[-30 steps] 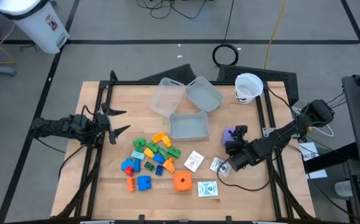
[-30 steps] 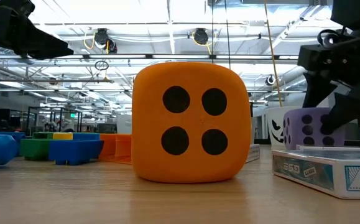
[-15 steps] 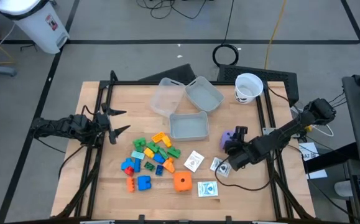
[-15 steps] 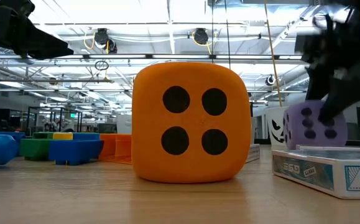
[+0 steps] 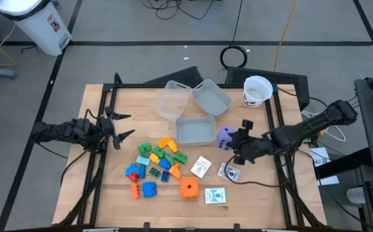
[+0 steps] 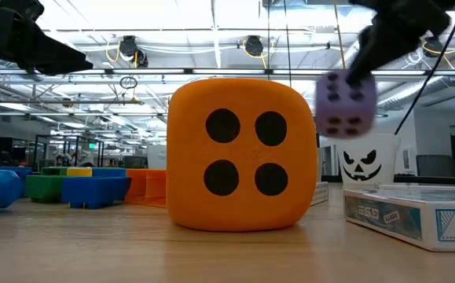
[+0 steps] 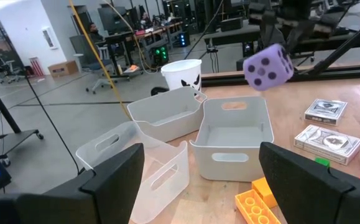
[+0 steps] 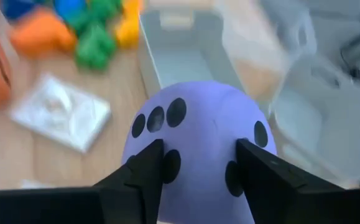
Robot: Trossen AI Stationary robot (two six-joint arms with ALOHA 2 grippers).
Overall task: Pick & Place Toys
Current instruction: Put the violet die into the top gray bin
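Right jaws [image 5: 236, 140] clamped on purple die [image 5: 225, 136], aloft beside a clear bin [image 5: 196, 131]; left jaws [image 5: 123, 125] wide, empty.

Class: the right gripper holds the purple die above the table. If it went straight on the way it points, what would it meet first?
Probably the nearest clear bin. The right gripper, shut on the purple die, points at it; height is unclear, so it may pass over the rim.

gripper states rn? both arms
Left claw: open, empty, at the table's left edge.
Right claw: closed on the purple die, lifted beside the nearest bin.
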